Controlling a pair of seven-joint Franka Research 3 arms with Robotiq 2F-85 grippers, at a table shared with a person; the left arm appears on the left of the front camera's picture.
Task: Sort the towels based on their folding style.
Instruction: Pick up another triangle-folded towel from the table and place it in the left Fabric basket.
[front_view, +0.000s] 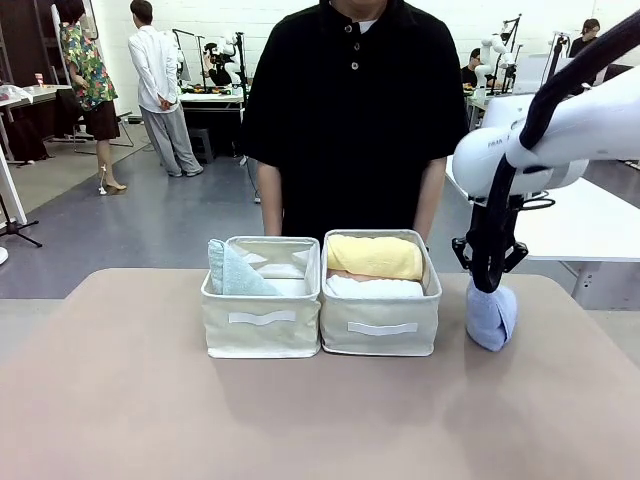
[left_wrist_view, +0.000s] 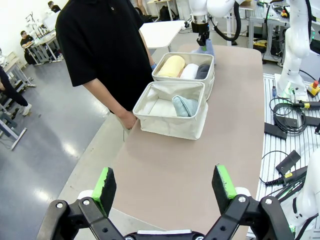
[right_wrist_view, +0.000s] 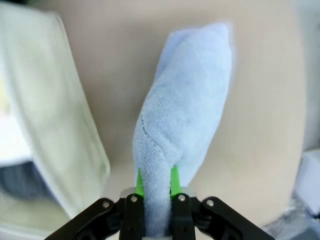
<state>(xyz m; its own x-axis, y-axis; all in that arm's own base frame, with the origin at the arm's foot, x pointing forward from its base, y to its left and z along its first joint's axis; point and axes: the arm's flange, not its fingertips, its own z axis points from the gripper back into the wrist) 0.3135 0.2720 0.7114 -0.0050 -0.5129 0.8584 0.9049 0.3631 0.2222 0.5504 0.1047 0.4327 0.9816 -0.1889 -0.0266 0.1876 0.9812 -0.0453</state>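
Right arm (front_view: 570, 135): white glossy shell, grey lettering near joint, black cable (front_view: 575, 72) across top. Left gripper (left_wrist_view: 165, 182): black linkage fingers, silver screws, green pads (left_wrist_view: 105, 184). Person (front_view: 350, 110): black short-sleeved polo, buttoned placket.

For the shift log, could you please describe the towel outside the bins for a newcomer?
Find the table with two cream bins. Right of them, the right claw pinches a light blue towel, the only one outside a bin.

One cream bin (front_view: 240, 340) is sitting tight against a second bin (front_view: 400, 345) on the tan table (front_view: 120, 400); a person (front_view: 352, 110) in black is standing just behind them.
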